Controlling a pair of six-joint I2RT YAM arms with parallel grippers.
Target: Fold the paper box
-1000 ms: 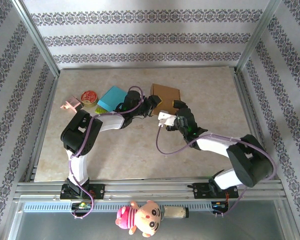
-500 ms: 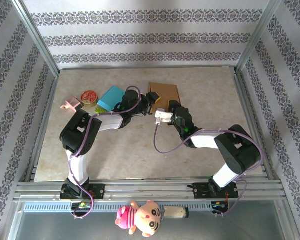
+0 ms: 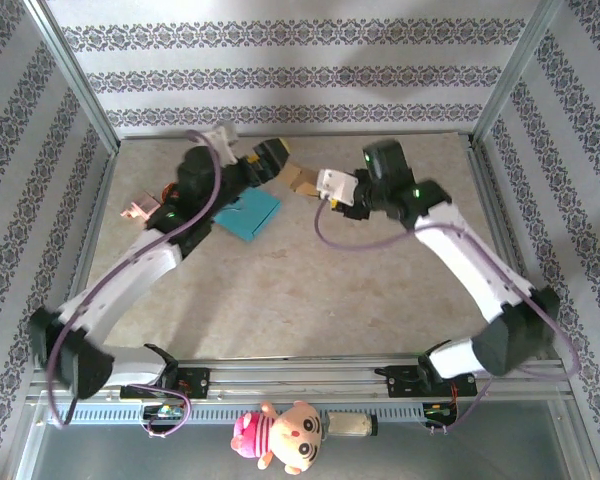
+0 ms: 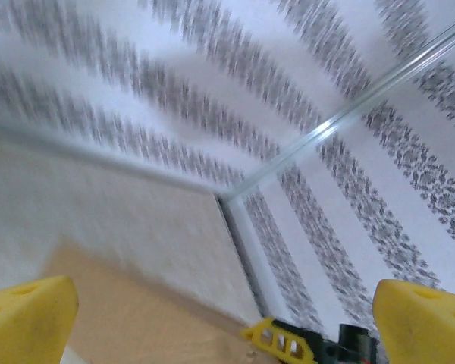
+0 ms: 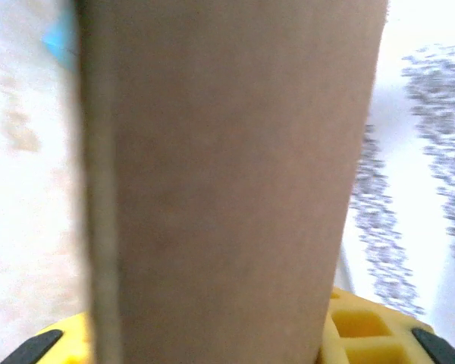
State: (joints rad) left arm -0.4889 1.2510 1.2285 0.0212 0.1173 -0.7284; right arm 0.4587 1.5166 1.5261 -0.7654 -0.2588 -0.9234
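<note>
Change: both arms swung toward the far wall; box went along.
Right gripper: clamped on box.
Left gripper: wide, empty.
Relation: box just right of the open jaws, between both arms.

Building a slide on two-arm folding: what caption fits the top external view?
Right gripper clamps the brown paper box; the open left gripper hovers beside it.
</note>
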